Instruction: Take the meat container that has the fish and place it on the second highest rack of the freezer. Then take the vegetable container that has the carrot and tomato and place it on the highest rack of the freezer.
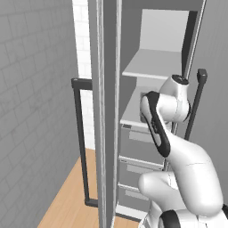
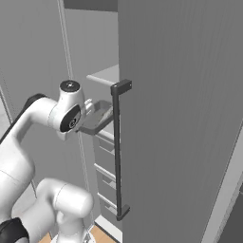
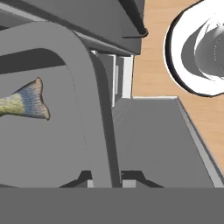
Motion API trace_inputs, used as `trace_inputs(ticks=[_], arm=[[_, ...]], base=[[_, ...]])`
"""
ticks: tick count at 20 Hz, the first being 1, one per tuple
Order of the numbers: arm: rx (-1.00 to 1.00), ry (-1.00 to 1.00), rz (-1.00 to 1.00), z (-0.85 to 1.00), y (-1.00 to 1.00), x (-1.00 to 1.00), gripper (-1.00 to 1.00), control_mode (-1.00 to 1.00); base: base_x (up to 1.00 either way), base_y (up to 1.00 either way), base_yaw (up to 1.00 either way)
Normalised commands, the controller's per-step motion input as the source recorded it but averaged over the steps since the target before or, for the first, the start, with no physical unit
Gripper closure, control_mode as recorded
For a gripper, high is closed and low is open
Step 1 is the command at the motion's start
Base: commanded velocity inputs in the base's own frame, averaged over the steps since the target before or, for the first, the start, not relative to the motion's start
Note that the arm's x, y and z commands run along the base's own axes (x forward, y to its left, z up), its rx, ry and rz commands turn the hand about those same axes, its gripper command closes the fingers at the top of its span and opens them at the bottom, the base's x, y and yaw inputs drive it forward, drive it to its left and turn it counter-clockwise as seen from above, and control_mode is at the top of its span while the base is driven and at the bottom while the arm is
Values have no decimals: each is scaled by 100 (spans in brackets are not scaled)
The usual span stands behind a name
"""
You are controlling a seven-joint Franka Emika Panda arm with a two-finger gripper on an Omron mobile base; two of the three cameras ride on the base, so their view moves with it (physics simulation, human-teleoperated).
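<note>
The gripper (image 3: 106, 180) was closed on the meat container (image 3: 94, 118) rim; the fish (image 3: 24, 103) lay lengthwise, tail toward the fingers.

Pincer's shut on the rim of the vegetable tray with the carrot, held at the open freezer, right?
Not quite. The pincer is shut on the meat container, holding the fish, as the hand view shows; it is held at the open freezer.

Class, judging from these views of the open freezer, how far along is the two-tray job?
Done: the freezer stands open and the meat container is lifted. In hand: the gripper is shut on its rim, the fish inside, at the second-highest shelf. Left: set it down, then shelve the vegetable container.
</note>
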Motion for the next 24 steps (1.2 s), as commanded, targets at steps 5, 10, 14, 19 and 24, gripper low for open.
trace_inputs(ticks=[5, 10, 14, 19, 24], arm=[[0, 3, -3, -48, -34, 65, 100, -100], [0, 3, 0, -39, -42, 59, 100, -100], [0, 4, 0, -33, -22, 67, 100, -100], [0, 3, -2, -28, 0, 85, 100, -100], [0, 0, -3, -36, -4, 76, 100, -100]], base=[[0, 0, 0], [0, 0, 0], [0, 0, 0], [0, 0, 0], [0, 0, 0]])
